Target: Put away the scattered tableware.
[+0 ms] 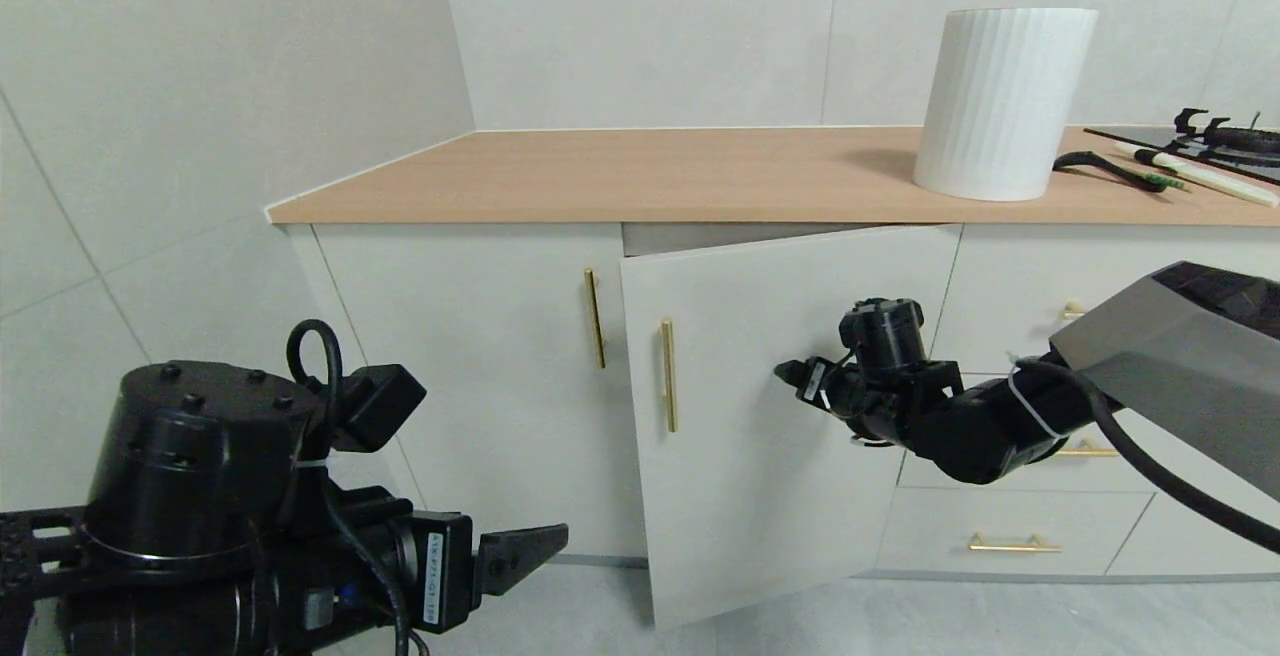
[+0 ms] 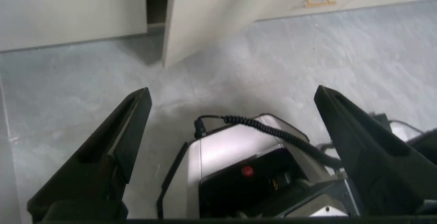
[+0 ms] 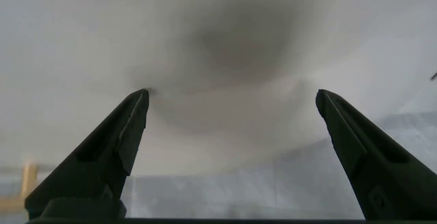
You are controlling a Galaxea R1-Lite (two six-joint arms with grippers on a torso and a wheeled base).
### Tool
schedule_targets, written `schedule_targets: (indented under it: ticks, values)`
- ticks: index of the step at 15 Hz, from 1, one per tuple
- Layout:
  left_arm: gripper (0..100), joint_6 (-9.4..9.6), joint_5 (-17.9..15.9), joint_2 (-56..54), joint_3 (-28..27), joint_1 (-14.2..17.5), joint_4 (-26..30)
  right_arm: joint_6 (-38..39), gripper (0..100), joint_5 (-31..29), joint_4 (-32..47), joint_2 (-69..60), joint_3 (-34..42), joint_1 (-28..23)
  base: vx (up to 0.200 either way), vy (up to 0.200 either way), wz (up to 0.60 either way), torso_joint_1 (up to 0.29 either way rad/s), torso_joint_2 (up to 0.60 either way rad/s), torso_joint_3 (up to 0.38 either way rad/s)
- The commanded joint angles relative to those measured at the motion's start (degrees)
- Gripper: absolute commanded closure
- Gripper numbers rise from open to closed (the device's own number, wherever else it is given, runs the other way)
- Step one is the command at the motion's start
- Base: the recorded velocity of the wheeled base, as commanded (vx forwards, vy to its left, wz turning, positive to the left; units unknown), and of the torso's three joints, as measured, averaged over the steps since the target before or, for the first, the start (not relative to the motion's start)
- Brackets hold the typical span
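Both wide open, right tool (image 3: 232, 94) facing door (image 1: 745, 336)

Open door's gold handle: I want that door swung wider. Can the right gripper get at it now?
Probably yes. The right gripper, jaws open, hovers close to the door beside the gold handle, with nothing between them.

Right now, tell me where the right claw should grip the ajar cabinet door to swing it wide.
Grip the gold bar handle mid-length, from the front of the door. The bar is vertical and stands off the panel near the free edge, so the open right claw should straddle it sideways.
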Motion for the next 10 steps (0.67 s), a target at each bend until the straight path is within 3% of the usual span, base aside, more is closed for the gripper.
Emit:
schedule_targets:
  ticks: [1,10]
  values:
    - [0,-0.01,0.0,0.1,0.0,0.0,0.0,1.1,0,-1.5,-0.1,1.4,-2.2,-0.2,0.000,0.000,0.00,0.000,0.00,0.000]
    - [0,-0.10,-0.1,0.3,0.1,0.0,0.0,3.2,0,-8.8,-0.1,7.7,-10.8,-2.3,0.000,0.000,0.00,0.000,0.00,0.000]
